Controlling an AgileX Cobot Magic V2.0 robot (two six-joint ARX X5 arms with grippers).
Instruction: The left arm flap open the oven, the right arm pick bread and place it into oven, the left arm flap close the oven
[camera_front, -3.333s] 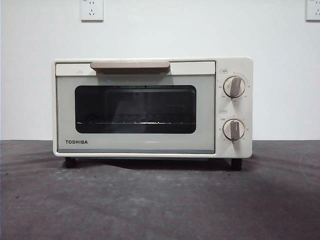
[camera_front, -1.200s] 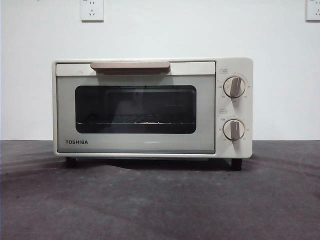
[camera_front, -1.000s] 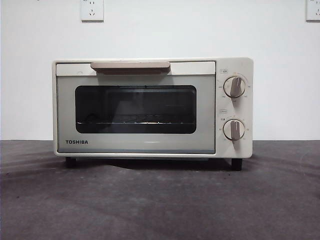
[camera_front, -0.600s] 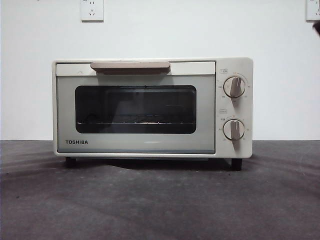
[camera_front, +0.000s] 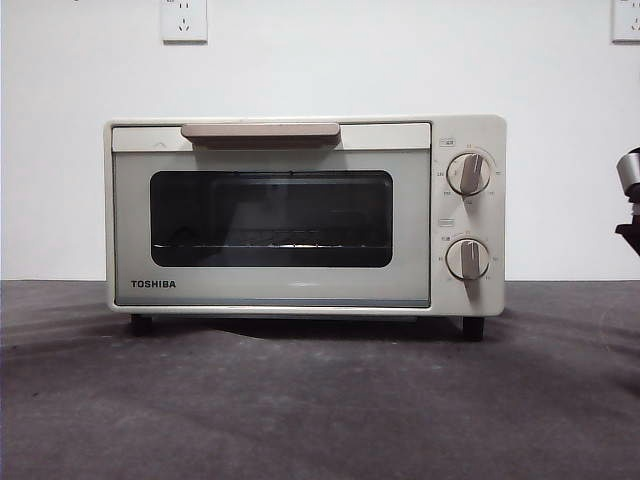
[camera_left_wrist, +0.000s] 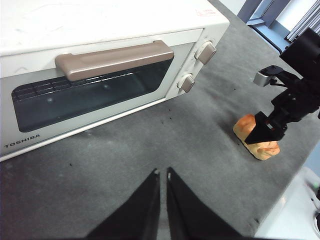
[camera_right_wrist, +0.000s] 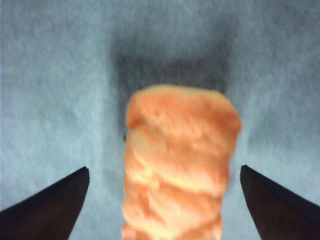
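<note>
Still, oven door was shut, bread lay on the table off the knob side, at oven's 3 o'clock. Judgement: L arm should hook the bar handle & flap door down before R lifts. Right gripper was wide open, straddling bread, not touching. Left gripper was clenched nearly closed, holding nothing, in front of oven

- "TOSHIBA" in dark capitals, lower left corner of the oven door, front view.
- Same word readable on the door's lower edge in left wrist view.
- Small markings ring the two knobs; too small to read.
- Red label on the oven's top: illegible.
</note>
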